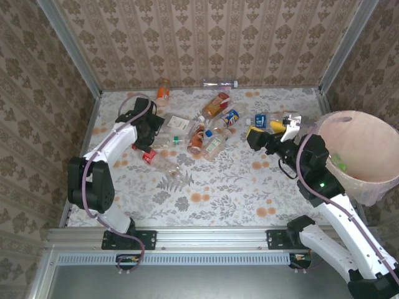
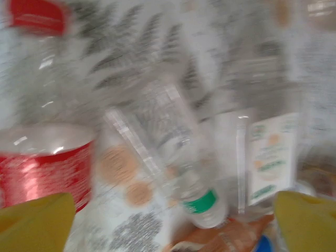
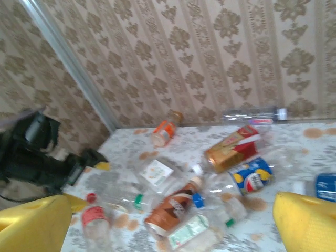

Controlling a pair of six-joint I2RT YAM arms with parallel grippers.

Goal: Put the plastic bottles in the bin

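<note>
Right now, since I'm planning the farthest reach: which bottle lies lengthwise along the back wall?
The clear bottle flat against the foot of the back wall, parallel to it; the rest lie farther forward on the table.

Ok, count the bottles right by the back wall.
2: an orange-labelled bottle toward the left, and a clear bottle near the middle. None seems hidden there.

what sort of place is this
Likely a lab test cell dressed as a home: wallpapered panels in metal framing, robot arms bolted to a rail, plastic bottles strewn on a floral table.
</note>
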